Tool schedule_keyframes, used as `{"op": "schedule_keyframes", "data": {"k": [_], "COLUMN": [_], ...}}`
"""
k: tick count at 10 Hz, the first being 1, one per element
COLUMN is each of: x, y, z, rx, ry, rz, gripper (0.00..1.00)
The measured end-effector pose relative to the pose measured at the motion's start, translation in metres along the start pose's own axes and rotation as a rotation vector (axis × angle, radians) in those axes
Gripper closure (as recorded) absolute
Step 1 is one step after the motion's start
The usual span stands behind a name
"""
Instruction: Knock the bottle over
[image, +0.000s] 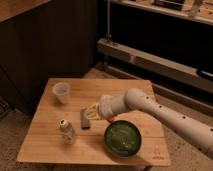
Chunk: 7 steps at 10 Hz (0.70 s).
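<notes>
1 bottle (66, 131): upright, front-left on wooden table (45, 145), w/ cup (61, 92) well behind it. 1 gripper (91, 112): mid-table, right of bottle, apart from it, just above dark block (85, 120); spread or closed, can't tell. 1 green bowl (122, 138): front-right.

The white arm (165, 112) stretched in from the lower right. Its gripper (91, 113) pointed left, low near the view's middle.

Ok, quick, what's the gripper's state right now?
Gripper: open or closed cannot be told. It is over the small dark block, beside the upright bottle and apart from it.
</notes>
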Motion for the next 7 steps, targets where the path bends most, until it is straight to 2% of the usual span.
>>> {"op": "schedule_keyframes", "data": {"k": [1,3,7], "x": [-0.005,-0.012,-0.022], "y": [0.003,0.007,0.012], "z": [0.004,0.007,0.013], "rx": [-0.007,-0.016,-0.04], "ry": [-0.024,-0.047,-0.064], "rz": [-0.011,-0.026,-0.053], "gripper": [0.95,0.95,0.95]}}
